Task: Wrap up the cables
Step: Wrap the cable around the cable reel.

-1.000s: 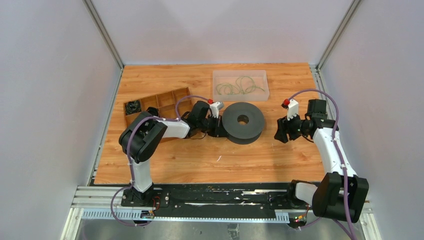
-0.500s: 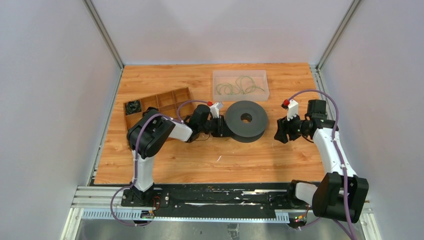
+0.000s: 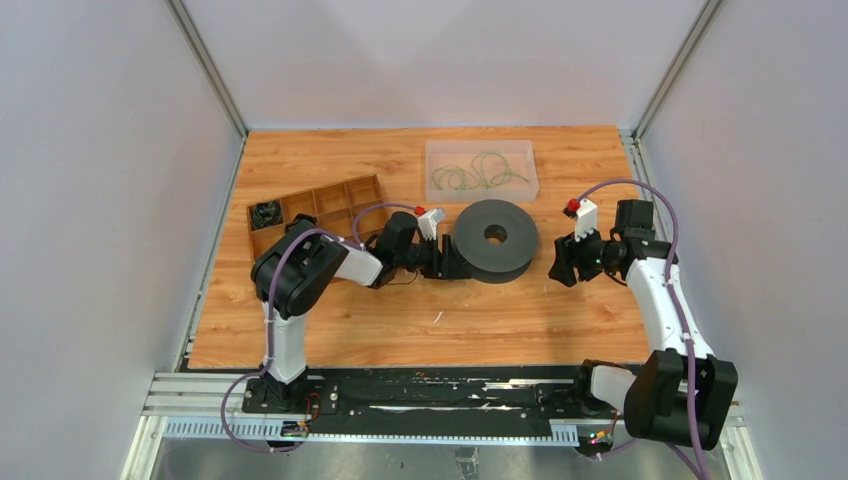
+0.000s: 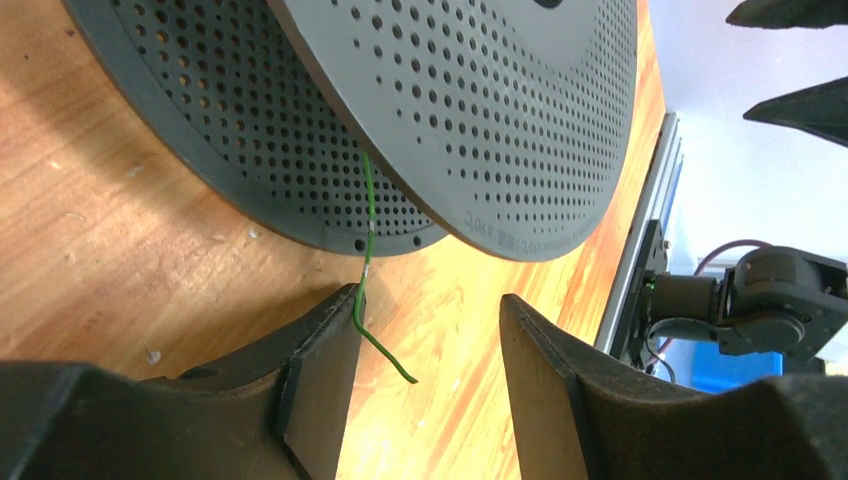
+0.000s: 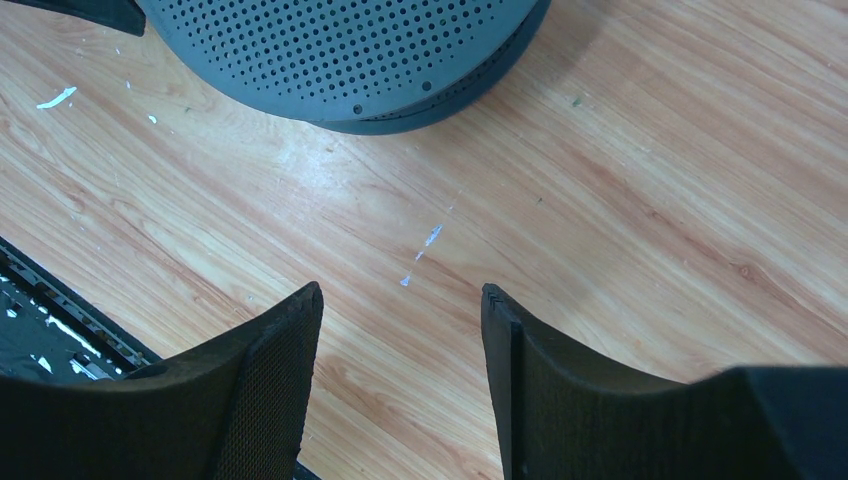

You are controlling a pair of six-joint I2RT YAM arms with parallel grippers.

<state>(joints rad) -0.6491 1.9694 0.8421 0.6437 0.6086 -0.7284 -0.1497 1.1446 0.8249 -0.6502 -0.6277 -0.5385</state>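
The wooden surface (image 3: 400, 320) carries a grey perforated spool (image 3: 495, 240) at the middle of the overhead view. A clear bin (image 3: 480, 197) stands above it in the frame, and a brown divided tray (image 3: 318, 189) sits toward the left.

Most of the cables (image 3: 478, 172) lie in loose olive-green loops inside that bin, well apart from both arms. One cable end (image 4: 365, 250) shows in the left wrist view. It comes out from between the spool's two flanges and runs almost straight down the frame. It touches the inner edge of the finger on the left, then kinks so its free tip points to the lower right.

The left gripper (image 4: 428, 310) sits just beside the spool's left edge. Its fingers are apart, and the wire rests against one of them without being pinched. The right gripper (image 5: 400, 300) hangs near the spool's right side, fingers apart over bare wood with nothing between them.

I'd judge this to be the tail end of winding one cable, with its end left loose. The next move likely calls for tucking that tail in, or reaching up to the bin for another. Either way the fingers must close precisely on a very thin, floppy strand.
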